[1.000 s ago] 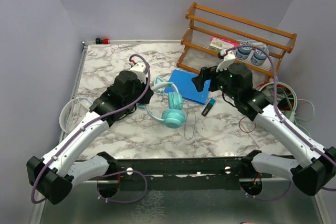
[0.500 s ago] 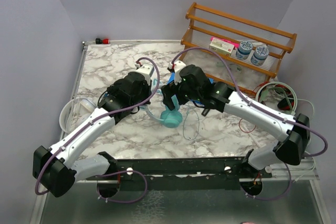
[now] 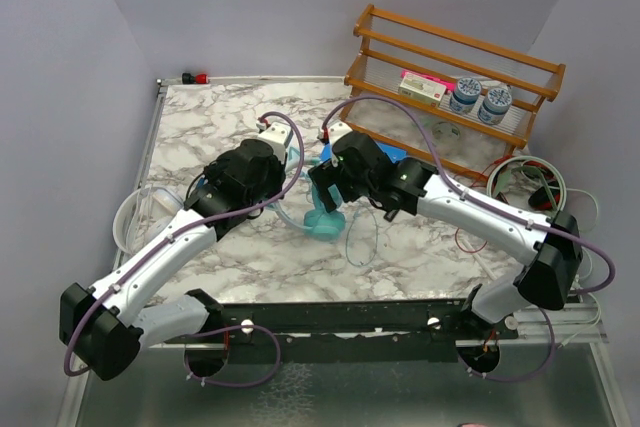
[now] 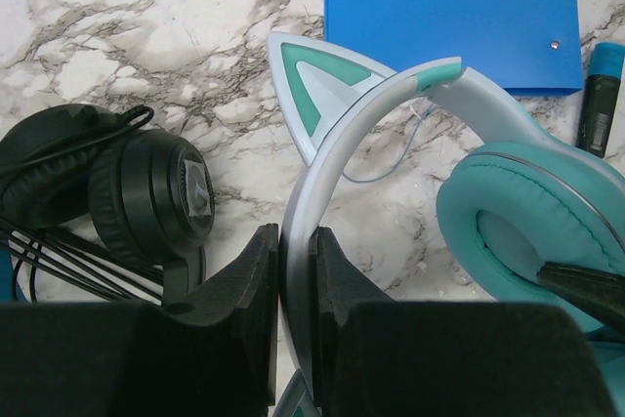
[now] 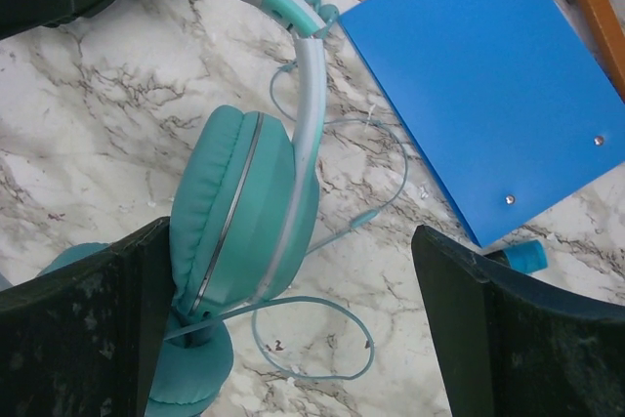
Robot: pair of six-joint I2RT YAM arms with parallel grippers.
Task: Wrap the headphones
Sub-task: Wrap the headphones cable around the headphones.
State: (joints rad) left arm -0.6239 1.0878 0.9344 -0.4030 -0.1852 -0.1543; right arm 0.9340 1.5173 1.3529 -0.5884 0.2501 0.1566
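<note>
Headphones (image 4: 337, 144) partly behind left fingers (image 4: 234, 314)

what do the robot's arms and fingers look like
Both the left arm and right arm have white links with black joints and bulky black wrist housings. A thin purple cable loops along each. The fingers are matte black, blocky, flat-faced slabs.

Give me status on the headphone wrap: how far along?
Done: nothing visibly wrapped. In hand: left pincer is shut on the headband of the teal headset; right pincer is open over one ear cup. Its cable lies loose on the table. Left: wrap that cable, then the black headset; I can't tell whether its cord is bundled.
</note>
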